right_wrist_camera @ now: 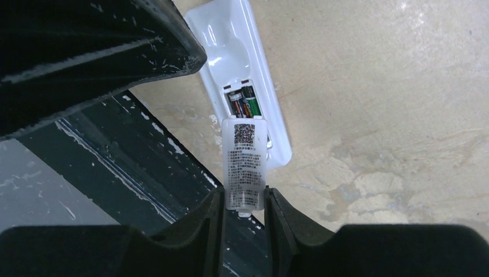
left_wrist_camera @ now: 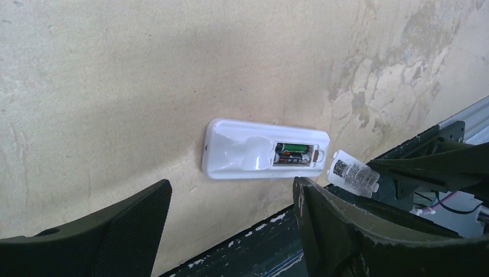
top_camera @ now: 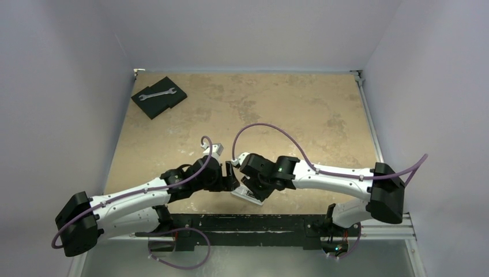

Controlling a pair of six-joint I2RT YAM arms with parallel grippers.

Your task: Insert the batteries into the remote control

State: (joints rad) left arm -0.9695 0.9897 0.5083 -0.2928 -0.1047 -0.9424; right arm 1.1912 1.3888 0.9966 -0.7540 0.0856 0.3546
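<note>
Remote (left_wrist_camera: 230, 151) lies back-up on table (left_wrist_camera: 115, 86), both batteries (left_wrist_camera: 291, 153) seated inside. My right fingers (right_wrist_camera: 203, 231) pinch the cover (right_wrist_camera: 245, 167) at the remote's battery end, long axes roughly aligned. Left fingers (left_wrist_camera: 132, 225) wide, empty, near remote.

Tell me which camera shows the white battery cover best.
The right wrist view: the battery cover sits centred, label facing the camera, pinched at its near end by the right gripper. The left wrist view shows it small and slanted beside the remote control. In the top view the arms mostly hide it.
</note>
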